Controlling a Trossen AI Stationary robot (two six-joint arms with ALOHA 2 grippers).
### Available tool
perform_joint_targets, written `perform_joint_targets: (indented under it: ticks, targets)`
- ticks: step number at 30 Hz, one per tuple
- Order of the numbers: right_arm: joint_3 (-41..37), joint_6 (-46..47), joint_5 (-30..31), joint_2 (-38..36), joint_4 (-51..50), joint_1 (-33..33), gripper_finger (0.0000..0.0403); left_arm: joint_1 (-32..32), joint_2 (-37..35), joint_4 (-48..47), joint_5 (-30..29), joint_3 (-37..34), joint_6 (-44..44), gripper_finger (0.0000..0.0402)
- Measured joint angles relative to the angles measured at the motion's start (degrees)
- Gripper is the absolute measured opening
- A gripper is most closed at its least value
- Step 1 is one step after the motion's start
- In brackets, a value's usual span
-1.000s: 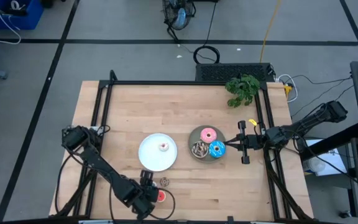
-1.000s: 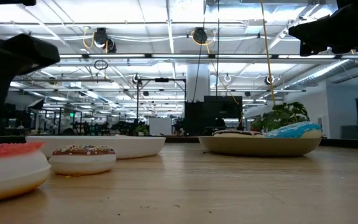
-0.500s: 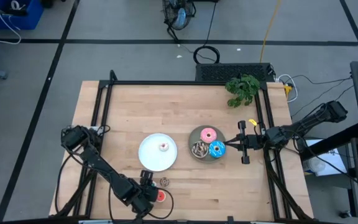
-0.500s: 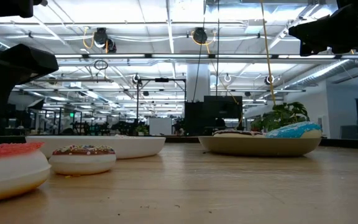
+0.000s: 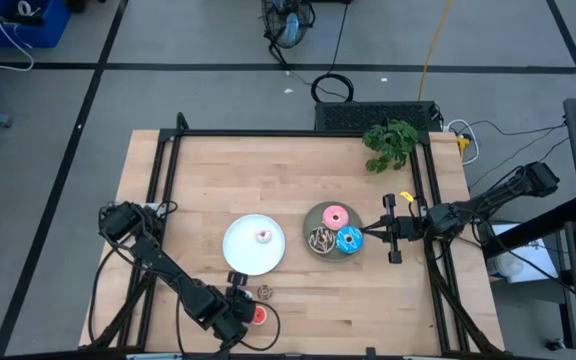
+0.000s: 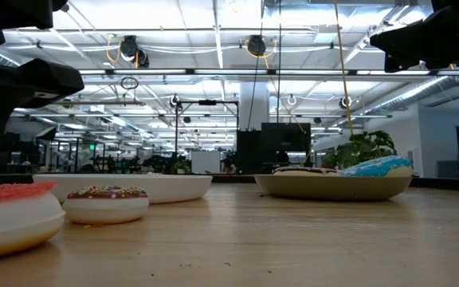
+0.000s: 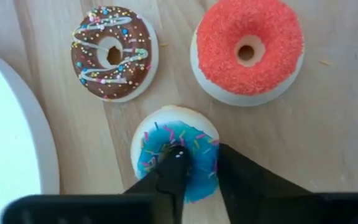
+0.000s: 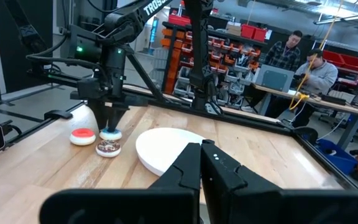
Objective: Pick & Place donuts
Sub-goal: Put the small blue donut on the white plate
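Near the table's front edge lie three tiny donuts: a red one (image 7: 247,51), a brown sprinkled one (image 7: 112,53) and a blue one (image 7: 174,151). My left gripper (image 7: 199,152) stands over the blue one, pointing down, closing on it. In the high view the left gripper (image 5: 238,306) is just left of the red donut (image 5: 259,314). A tiny white donut (image 5: 263,236) rests on the white plate (image 5: 240,255). Pink (image 5: 335,216), blue (image 5: 349,240) and brown (image 5: 320,240) donuts lie in the grey plate (image 5: 310,222). My right gripper (image 5: 366,237) waits shut at that plate's right rim. My left gripper comes at the tiny blue donut from above, pointing down. One fingertip (image 7: 178,163) sits at the middle of its blue top, about where the hole is. The other finger (image 7: 229,163) stands against the ring's outer side (image 7: 215,144). The donut lies flat on the table.
A green plant sprig (image 5: 391,143) lies at the far right corner. A black frame (image 5: 298,133) runs round the tabletop. Bare wood lies between the two plates and the far edge. People sit at desks (image 8: 303,59) beyond the table.
My left gripper's dark body has shifted slightly over the tiny donuts; in the low view it reaches a little farther into the picture. The red and brown donuts have stayed where they were.
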Motion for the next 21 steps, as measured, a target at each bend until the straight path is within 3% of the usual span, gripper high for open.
perform_joint_targets:
  ticks: [8,14,21]
  targets:
    - [0.0,0.0,0.0,0.0,-0.1,0.0,0.0000,0.7,-0.6,-1.8,0.7,0.4,2.7,0.0009]
    - [0.0,0.0,0.0,0.0,-0.1,0.0,0.0000,0.8,-2.9,-10.8,0.4,5.4,3.2,0.0038]
    - [0.0,0.1,0.0,0.0,-0.6,0.0,0.0000,1.6,-7.4,-24.2,-4.4,16.3,6.3,0.0045]
